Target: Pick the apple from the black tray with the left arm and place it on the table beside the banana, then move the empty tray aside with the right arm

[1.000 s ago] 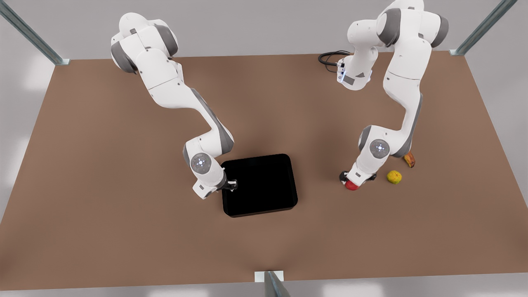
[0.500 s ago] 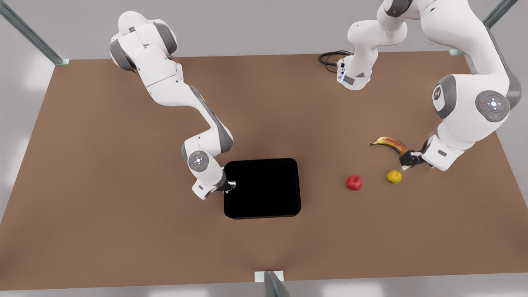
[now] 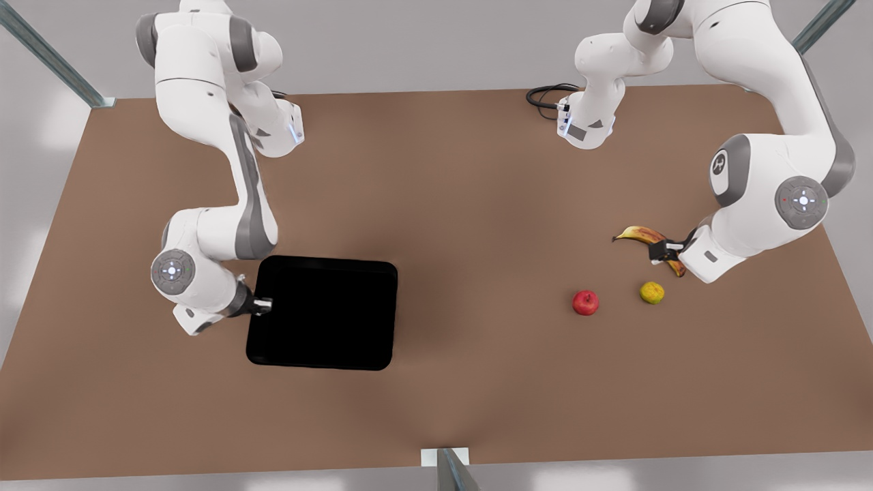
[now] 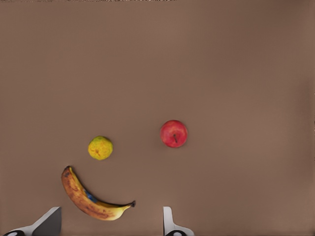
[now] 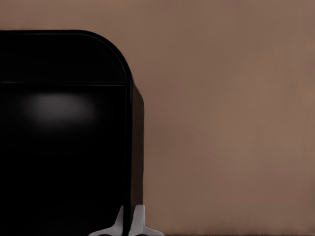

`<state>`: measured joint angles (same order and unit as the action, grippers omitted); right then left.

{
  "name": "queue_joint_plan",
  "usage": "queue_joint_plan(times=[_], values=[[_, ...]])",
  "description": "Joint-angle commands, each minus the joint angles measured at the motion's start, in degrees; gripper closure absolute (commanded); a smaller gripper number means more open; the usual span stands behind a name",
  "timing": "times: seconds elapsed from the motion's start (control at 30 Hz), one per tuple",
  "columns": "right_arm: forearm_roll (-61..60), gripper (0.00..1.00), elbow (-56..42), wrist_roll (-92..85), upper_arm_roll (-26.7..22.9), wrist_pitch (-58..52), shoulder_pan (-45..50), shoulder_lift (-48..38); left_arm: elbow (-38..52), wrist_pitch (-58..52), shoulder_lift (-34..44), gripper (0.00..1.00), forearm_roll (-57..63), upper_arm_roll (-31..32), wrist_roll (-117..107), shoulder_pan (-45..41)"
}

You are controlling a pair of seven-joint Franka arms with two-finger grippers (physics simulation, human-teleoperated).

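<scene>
Tray-shifting step in hand, judging by the layout. Right gripper (image 3: 264, 304) pinches the rim of the black tray (image 3: 327, 314) on the edge toward the front view's left; in the right wrist view its fingertips (image 5: 139, 221) sit pressed together over the thin rim (image 5: 129, 147), one either side. The tray is empty, nothing but a dull sheen on its floor, and extends away from that pincer toward the table centre.

To do it well, likely best to keep the pinch firm and drag low and flat along the table (image 3: 436, 198), since a one-edge hold could let the far side pivot or the rim slip out. Pulling straight along the arm's line should limit twisting.

Left gripper (image 3: 665, 251) hangs above the banana (image 3: 644, 236), fingers (image 4: 167, 221) spread wide and holding nothing; this arm waits. From that pincer the banana (image 4: 91, 199) lies just below and between the fingers, a yellow-green fruit (image 3: 652, 292) is near, and the apple (image 3: 585, 302) rests a bit farther out on bare table. Apple (image 4: 173, 133) touches neither fruit. Placement isn't done yet.
</scene>
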<state>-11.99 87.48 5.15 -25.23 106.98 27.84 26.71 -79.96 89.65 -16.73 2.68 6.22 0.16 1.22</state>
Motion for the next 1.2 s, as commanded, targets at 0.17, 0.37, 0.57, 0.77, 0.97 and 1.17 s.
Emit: queue_joint_plan(times=[0.17,0.37,0.57,0.77,0.97,1.17], values=[[-2.24,0.93,-0.47,-42.23,-12.38,-9.95,-0.51,-0.08,-0.02,0.96,-0.24,0.00,-0.13,0.02,5.73,-0.08],[-1.98,0.94,-0.47,-47.51,-13.26,-9.86,-2.88,0.89,-0.02,0.87,-0.24,0.00,-0.13,0.02,5.64,-0.08],[-3.83,0.94,-1.26,-47.95,-13.18,-3.45,-4.99,9.76,-0.02,0.87,-0.24,0.00,-0.05,0.02,5.55,-0.08],[-6.28,0.06,-1.70,-48.04,-13.00,-0.99,-5.25,11.26,0.07,0.87,-0.24,0.00,-0.05,0.02,5.38,-0.17],[-7.34,0.00,-20.95,-32.58,-7.65,-20.06,-4.46,5.20,0.07,0.87,-0.24,0.00,-0.05,0.02,5.29,-0.17],[2.85,0.00,-22.26,-11.92,15.30,-19.27,-9.03,-1.14,0.07,0.87,-0.24,0.00,-0.05,0.02,5.29,-0.17]])
